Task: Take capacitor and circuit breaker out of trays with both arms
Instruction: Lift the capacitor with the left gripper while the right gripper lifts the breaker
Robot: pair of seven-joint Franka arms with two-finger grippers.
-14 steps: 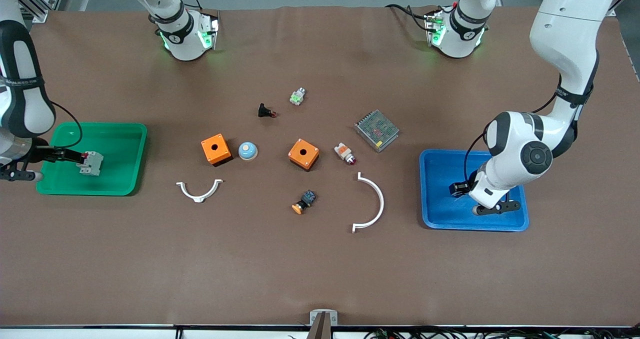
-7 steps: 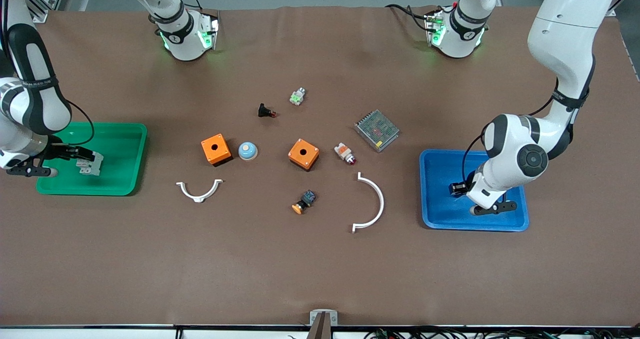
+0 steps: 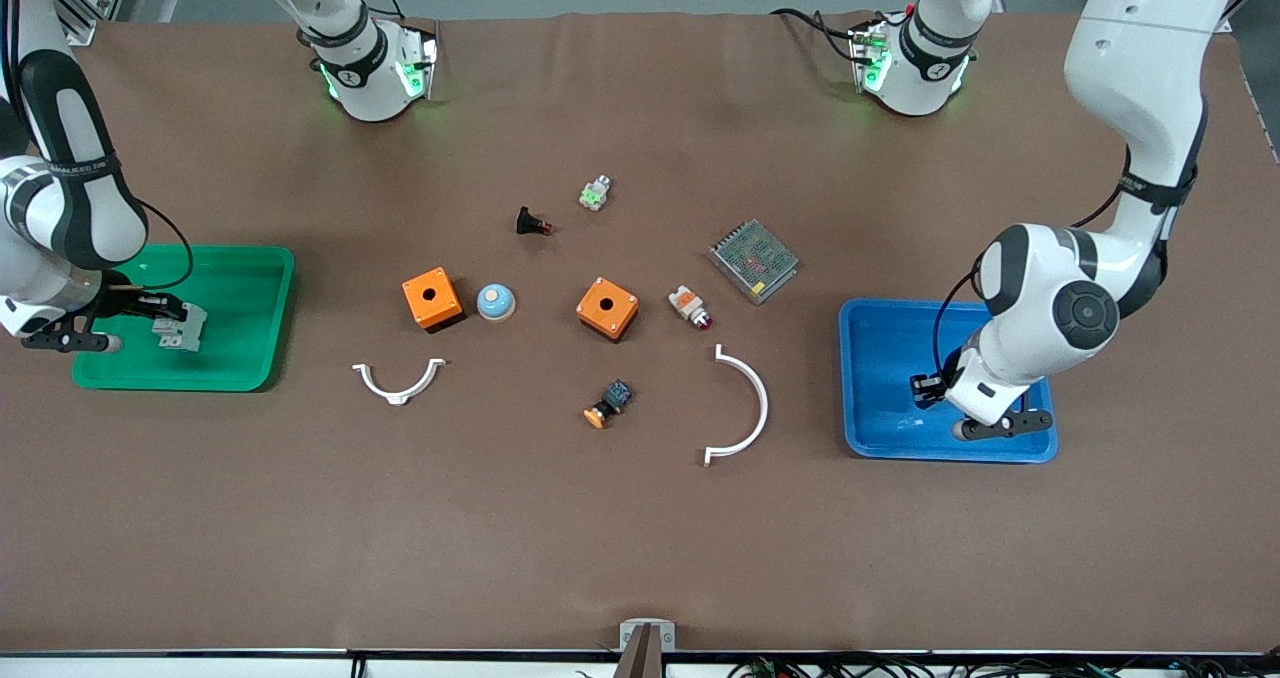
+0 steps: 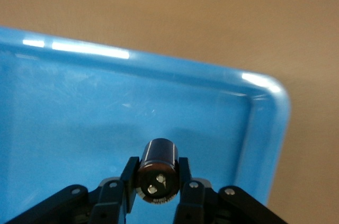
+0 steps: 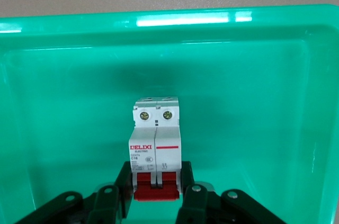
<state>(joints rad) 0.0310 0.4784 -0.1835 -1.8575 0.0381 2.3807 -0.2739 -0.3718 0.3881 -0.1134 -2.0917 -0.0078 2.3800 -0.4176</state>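
My left gripper (image 3: 928,390) is shut on the capacitor (image 4: 159,155), a small black cylinder with two pale pins on its end. It holds it low over the blue tray (image 3: 880,338), near the corner of the tray's rim (image 4: 159,65). My right gripper (image 3: 163,312) is shut on the breaker (image 5: 156,134), a white block with red levers, gripped at the lever end. The breaker (image 3: 181,329) is low inside the green tray (image 3: 240,358), whose rim shows in the right wrist view (image 5: 159,20). I cannot tell if either part touches its tray floor.
Between the trays lie two orange boxes (image 3: 432,298) (image 3: 607,308), a blue dome (image 3: 495,302), two white arcs (image 3: 398,380) (image 3: 745,408), a mesh-covered unit (image 3: 754,260), a white-orange switch (image 3: 690,306), an orange-capped button (image 3: 607,404), a black red-tipped part (image 3: 532,223) and a small green-white part (image 3: 595,193).
My left gripper has shifted with the capacitor toward the blue tray's front edge and corner. My right arm's elbow has swung; the breaker has stayed at about the same spot in the green tray.
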